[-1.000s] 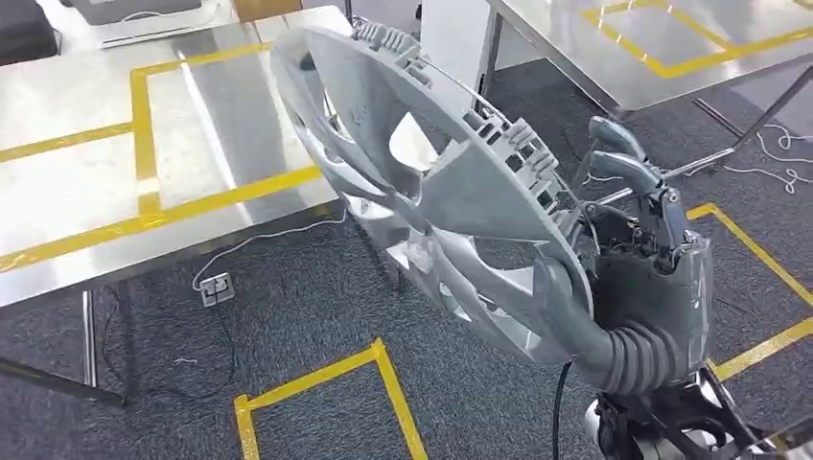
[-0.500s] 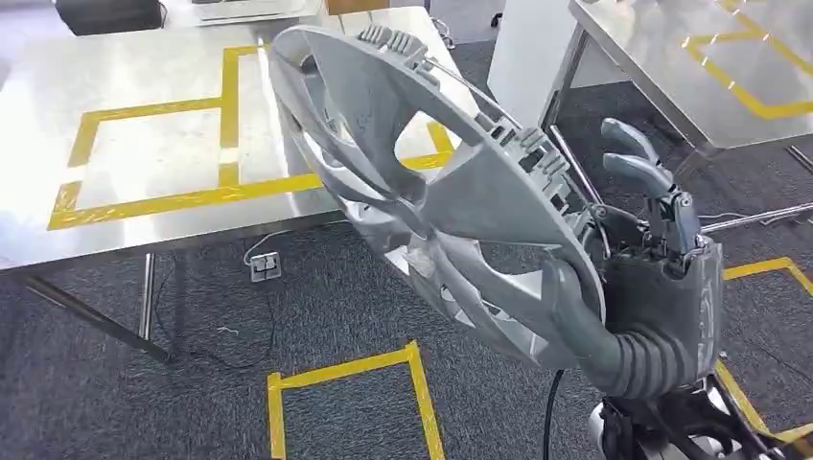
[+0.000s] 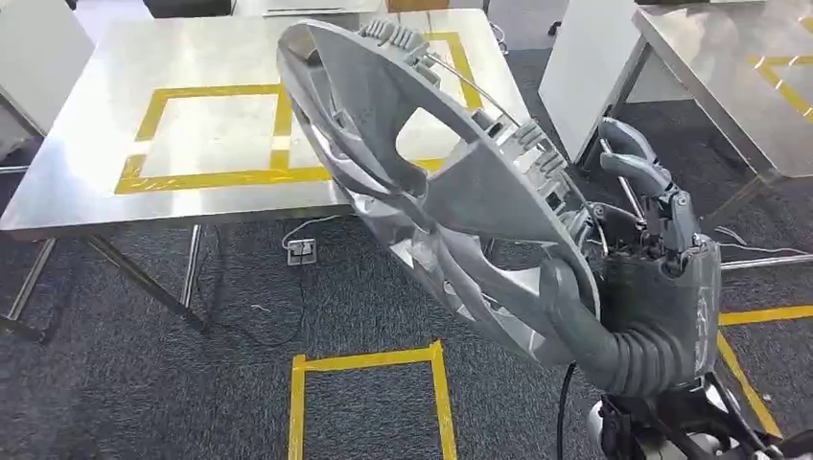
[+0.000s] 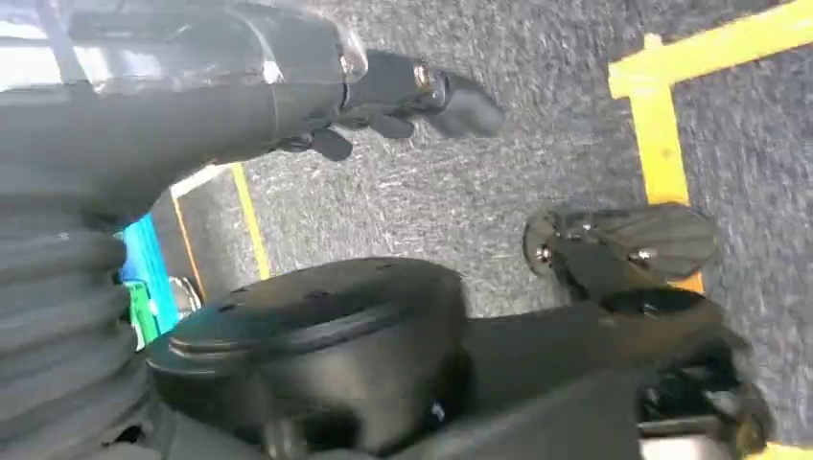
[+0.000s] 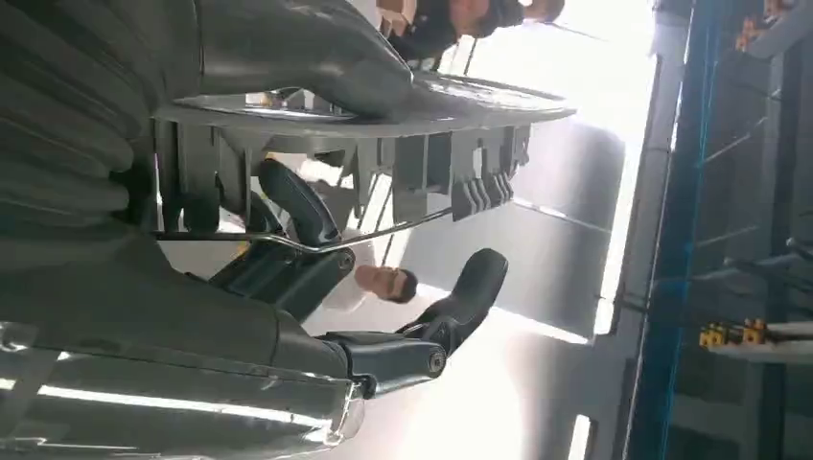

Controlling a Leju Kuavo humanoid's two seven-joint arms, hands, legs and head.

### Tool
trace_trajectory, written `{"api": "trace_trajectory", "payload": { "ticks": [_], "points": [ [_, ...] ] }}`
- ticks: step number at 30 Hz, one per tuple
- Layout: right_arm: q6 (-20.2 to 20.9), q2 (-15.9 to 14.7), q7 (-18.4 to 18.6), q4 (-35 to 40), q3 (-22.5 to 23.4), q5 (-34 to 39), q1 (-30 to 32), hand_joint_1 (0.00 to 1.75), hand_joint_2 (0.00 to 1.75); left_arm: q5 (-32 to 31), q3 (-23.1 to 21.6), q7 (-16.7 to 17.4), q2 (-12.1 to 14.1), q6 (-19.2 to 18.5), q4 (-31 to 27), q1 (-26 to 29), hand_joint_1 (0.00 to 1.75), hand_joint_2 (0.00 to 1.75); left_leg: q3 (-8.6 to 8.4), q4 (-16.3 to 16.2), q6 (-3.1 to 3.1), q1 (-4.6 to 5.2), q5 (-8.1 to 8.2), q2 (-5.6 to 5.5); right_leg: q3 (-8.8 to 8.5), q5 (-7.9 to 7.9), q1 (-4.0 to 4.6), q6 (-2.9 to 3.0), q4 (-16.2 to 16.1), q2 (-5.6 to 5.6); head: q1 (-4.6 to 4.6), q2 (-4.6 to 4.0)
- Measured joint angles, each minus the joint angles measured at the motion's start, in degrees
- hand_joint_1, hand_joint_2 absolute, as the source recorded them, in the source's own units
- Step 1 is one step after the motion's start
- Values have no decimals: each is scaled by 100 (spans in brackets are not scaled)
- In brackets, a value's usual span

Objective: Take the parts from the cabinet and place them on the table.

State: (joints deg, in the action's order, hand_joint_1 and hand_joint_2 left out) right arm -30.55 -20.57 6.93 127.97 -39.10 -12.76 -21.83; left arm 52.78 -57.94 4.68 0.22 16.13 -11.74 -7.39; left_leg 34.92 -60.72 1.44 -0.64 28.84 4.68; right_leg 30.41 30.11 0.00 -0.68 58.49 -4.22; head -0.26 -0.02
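The robot's right hand (image 3: 652, 287) grips a big grey wheel cover (image 3: 431, 182) by its lower rim, thumb across the face and darker fingers (image 5: 297, 206) hooked behind the clips. The cover tilts up and away from the hand, held in the air in front of the steel table (image 3: 86, 163) with yellow tape squares. The left hand (image 4: 383, 91) hangs over the carpet (image 4: 537, 144), fingers loosely apart, holding nothing.

A pale grey hubcap (image 3: 431, 182) sits in the dark grey right hand (image 3: 652, 287). Behind the hubcap, the shiny steel desk (image 3: 86, 163) bears yellow tape rectangles; the carpet (image 3: 144, 383) is dark grey with yellow lines.
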Motion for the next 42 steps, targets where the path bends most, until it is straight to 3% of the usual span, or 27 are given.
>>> {"api": "trace_trajectory", "payload": {
  "ticks": [1, 3, 4, 5, 6, 7, 8, 9, 10, 11, 13, 14, 15, 18, 19, 20, 21, 23, 24, 25, 26, 28, 29, 31, 32, 33, 42],
  "points": [
    [0, 0, 0, 0, 0, -9, -1, 175, 175, 0, 0, 0, 4, 0, 0, 9, 0, 175, 18, 0, -72, 3, 2, -13, -9, 0, 6, -2, -1, -48, 39, 0],
    [-2, -2, 0, 0, 0, -15, 3, 175, 175, 0, 0, 13, 0, 0, 0, 17, 0, 175, 42, 1, -144, 6, -17, -142, -18, 8, -15, -15, -9, -142, 46, 0],
    [-2, 0, 0, 0, 0, -22, 1, 175, 175, 0, 0, 13, -2, 0, 0, 15, 0, 175, 35, 16, -187, -5, -36, -207, -9, 81, -36, -60, 35, -86, 52, 0],
    [-5, 0, 0, 0, 2, -24, 4, 175, 175, 0, 0, 13, -2, 0, 0, 9, 0, 175, 44, 17, -220, -5, -47, -264, 47, 244, -60, -81, 208, 128, 57, 0],
    [-7, 0, 0, 2, 4, -29, 4, 175, 175, 0, 0, 13, -4, 0, 0, 1, 0, 175, 52, 17, -242, -4, -56, -314, 212, 497, -64, -94, 616, 270, 74, 0],
    [-13, 0, -2, 0, 4, -29, 12, 175, 175, 0, 0, 13, -4, 0, 0, -2, 0, 175, 60, 16, -256, 2, -64, -370, 413, 722, -60, -102, 1079, 333, 81, 0],
    [-20, 0, -2, 0, 4, -26, 22, 175, 175, 0, 0, 13, -4, 0, 0, 0, 0, 175, 67, 15, -268, 14, -71, -422, 620, 890, -54, -99, 1528, 362, 83, 0],
    [-24, 0, -2, 0, 4, -24, 35, 175, 175, 0, 0, 13, -4, 0, 0, 3, 0, 175, 70, 14, -276, 24, -76, -480, 748, 926, -49, -82, 1781, 370, 85, 0],
    [-33, 0, -2, 0, 4, -13, 53, 175, 175, 0, 0, 13, -2, 0, 0, 7, 0, 175, 68, 14, -281, 38, -79, -530, 749, 816, -41, -46, 1757, 372, 85, 0],
    [-37, 0, -7, 0, 4, 2, 62, 175, 175, 0, 0, 13, -2, 0, 0, 6, 0, 175, 63, 14, -285, 56, -82, -581, 658, 597, -31, 5, 1510, 382, 87, 0],
    [-50, 0, -24, 2, 9, 24, 60, 175, 175, 0, 0, 13, -7, 0, 0, 6, 0, 175, 34, 19, -289, 90, -85, -646, 252, 17, 28, 165, 534, 405, 92, 0],
    [-55, 0, -37, 2, 9, 26, 56, 175, 175, 0, -2, 13, -24, 0, -2, 10, 0, 175, 52, 28, -288, 58, -87, -648, 116, -38, 86, 283, 221, 445, 89, 0],
    [-66, 0, -46, 2, 11, 33, 55, 175, 175, 2, 0, 13, -39, 4, 2, 5, 0, 175, 76, 5, -267, 99, -104, -668, 123, -74, 82, 306, 143, 447, 72, 0],
    [-68, 0, -57, 4, 11, 39, 45, 175, 175, 2, 0, 15, -55, -2, 0, 14, 0, 175, 110, 66, -167, 50, -171, -643, 103, -68, 120, 297, 13, 450, 105, 0],
    [-68, 0, -59, 7, 11, 39, 46, 175, 175, 2, 0, 17, -42, 2, 2, 14, 0, 175, 114, 57, -148, 77, -153, -625, 47, -148, 42, 244, -148, 432, 107, 0],
    [-68, -4, -59, 0, 9, 39, 47, 175, 175, 0, 0, 15, -33, 0, 0, 13, 0, 175, 148, -18, -118, 88, -38, -512, 27, -193, 34, 227, -210, 421, 94, 0],
    [-77, 0, -59, 4, 9, 39, 48, 175, 175, 0, 0, 15, -33, 0, 0, 11, 0, 175, 260, -273, -85, 67, 180, -472, 35, -224, 27, 257, -228, 419, 76, 0],
    [-81, 0, -61, 0, 4, 39, 67, 175, 175, 2, 0, 15, -22, 0, 2, 12, 0, 175, 598, -1115, -15, 25, 602, -474, 58, -231, 18, 245, -213, 391, 61, 0],
    [-81, 0, -61, 0, 4, 41, 76, 175, 175, 2, 0, 11, -18, 0, 2, 8, 0, 175, 712, -1421, 21, 11, 696, -472, 64, -231, 17, 245, -203, 371, 61, 0],
    [-81, 0, -61, -2, 2, 44, 85, 175, 175, 2, 0, 13, -9, 0, 2, 3, 0, 175, 686, -1436, 45, 4, 641, -470, 66, -227, 10, 237, -190, 358, 59, 0],
    [-81, 0, -61, -2, 2, 50, 91, 175, 175, 2, 0, 13, -4, 0, 2, 2, 0, 175, 551, -1226, 58, -6, 483, -464, 68, -219, 2, 223, -172, 355, 59, 0],
    [-81, 0, -61, 0, 2, 52, 88, 175, 175, 2, 0, 18, 4, 0, 2, 8, 0, 175, 4, -306, 79, -43, 25, -445, 68, -186, -15, 170, -116, 356, 57, 0],
    [-83, 0, -63, 2, 2, 50, 89, 175, 175, 2, 0, 17, 9, 0, 2, 11, 0, 175, -184, 39, 77, -46, 57, -428, 81, -158, -14, 125, -77, 356, 57, 0],
    [-81, 0, -63, 2, 4, 57, 81, 175, 175, 0, 0, 18, 0, -2, 0, 7, 0, 175, -186, 107, -66, -37, 72, -437, 143, -125, 16, 67, -4, 366, 44, 0],
    [-83, 0, -63, 0, 4, 59, 86, 175, 175, 2, 0, 18, 0, 0, 2, 15, 0, 175, -186, 110, -70, -29, 75, -436, 137, -97, 21, 174, -4, 366, 63, 0],
    [-83, 0, -63, 2, 7, 61, 84, 175, 175, 2, 0, 22, 0, 0, 2, 29, 0, 175, -191, 111, -86, -20, 73, -434, 134, -130, 19, 211, -1, 368, 70, 0],
    [-79, 0, -94, 2, 9, 144, 78, 175, 175, 33, 0, 103, -4, -4, 2, 32, 0, 175, -189, 105, -175, 21, 96, -434, 104, -162, -6, 146, -73, 368, 76, 0]
  ]
}}
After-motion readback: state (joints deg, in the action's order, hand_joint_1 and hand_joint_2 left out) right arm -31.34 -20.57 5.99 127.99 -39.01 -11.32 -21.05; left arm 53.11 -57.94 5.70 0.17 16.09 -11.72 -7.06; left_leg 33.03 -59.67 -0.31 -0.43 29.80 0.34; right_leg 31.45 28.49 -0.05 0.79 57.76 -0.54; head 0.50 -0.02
